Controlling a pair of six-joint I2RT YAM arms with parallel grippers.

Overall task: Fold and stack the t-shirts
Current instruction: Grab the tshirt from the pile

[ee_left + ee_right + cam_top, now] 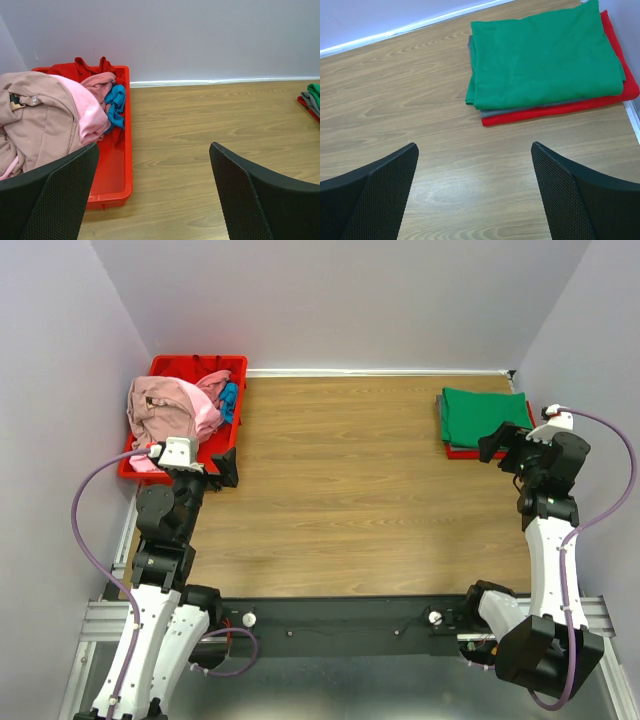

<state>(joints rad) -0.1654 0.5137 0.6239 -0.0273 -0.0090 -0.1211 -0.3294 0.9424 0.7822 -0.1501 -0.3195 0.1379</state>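
You have the wooden worktop spread in front of both arms. At its 10 o'clock corner in the top view sits the red bin, heaped with loose t-shirts. The large dusty-pink tee is the biggest of them, crumpled on top and spilling over the bin's 9 o'clock rim. At the 2 o'clock corner of the worktop, well apart from the bin, lies a folded stack: a green tee on top, a thin grey layer under it and a red tee at the bottom, its edge showing at 3 and 6 o'clock in the right wrist view. Back in the bin, a brighter pink tee lies against the dusty-pink one, a red garment is bunched at 12 o'clock along the far wall, and a small blue tee is tucked at the 3 o'clock side. Your left jaws are released wide just beside the bin, holding nothing. Your right jaws are likewise spread near the stack, touching nothing.
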